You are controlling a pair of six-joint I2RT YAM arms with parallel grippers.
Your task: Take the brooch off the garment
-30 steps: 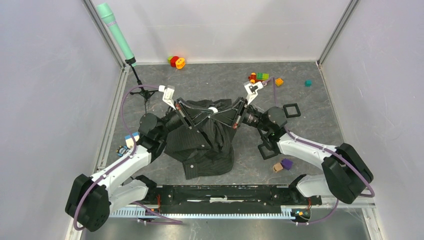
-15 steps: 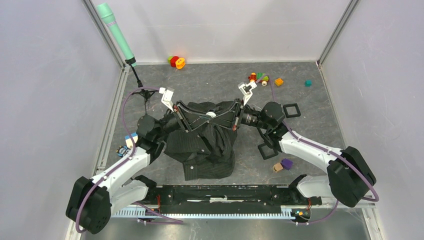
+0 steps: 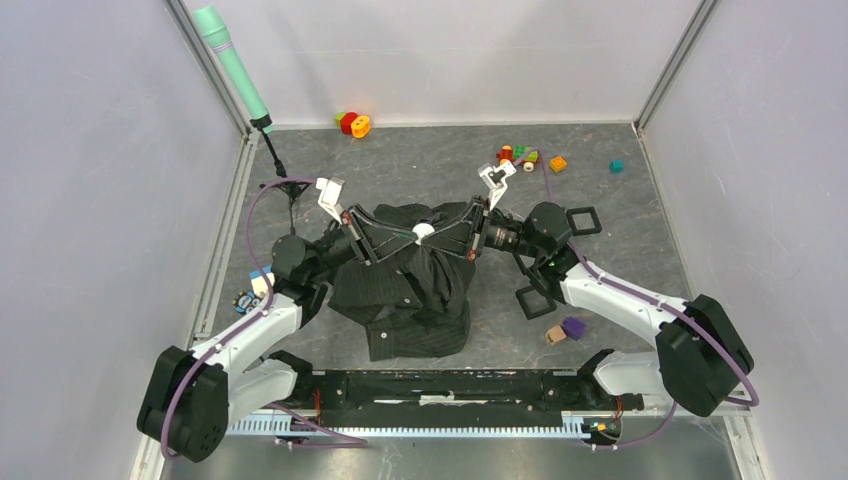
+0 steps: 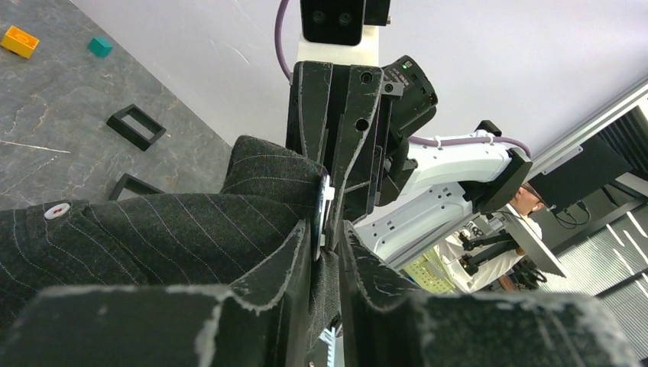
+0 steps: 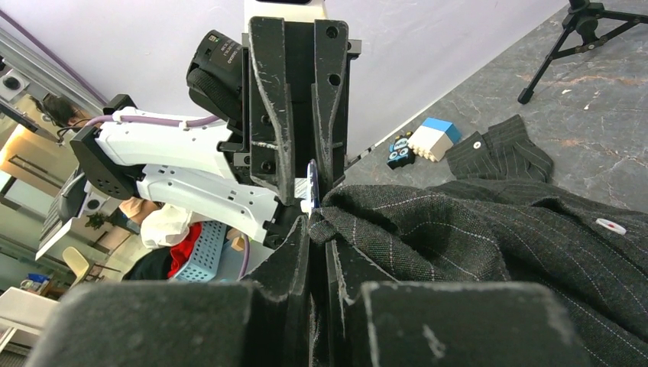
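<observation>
The garment [image 3: 410,300], a dark pinstriped shirt, lies mid-table with its upper part pulled up into a peak. My left gripper [image 3: 412,235] and right gripper [image 3: 434,233] meet tip to tip at that peak. The brooch [image 3: 423,232] shows as a small pale spot between them. In the left wrist view the brooch [image 4: 320,218] is a thin pale disc, edge-on, sitting between my left gripper's [image 4: 328,233] shut jaws with the garment [image 4: 153,237] behind it. In the right wrist view my right gripper [image 5: 319,222] is shut on a fold of the garment [image 5: 497,237], with the brooch [image 5: 311,183] just beyond its tips.
Two black square frames [image 3: 583,220] [image 3: 535,300] and a purple block [image 3: 573,326] lie right of the shirt. A teal cube [image 3: 617,166], orange block [image 3: 558,163] and small toys [image 3: 517,155] lie at the back right. A microphone stand [image 3: 285,185] stands at the back left, with a blue-white block [image 3: 262,280] nearer.
Both grippers have barely moved over the shirt's top; their tips still meet at the brooch and the fabric is bunched as before.
</observation>
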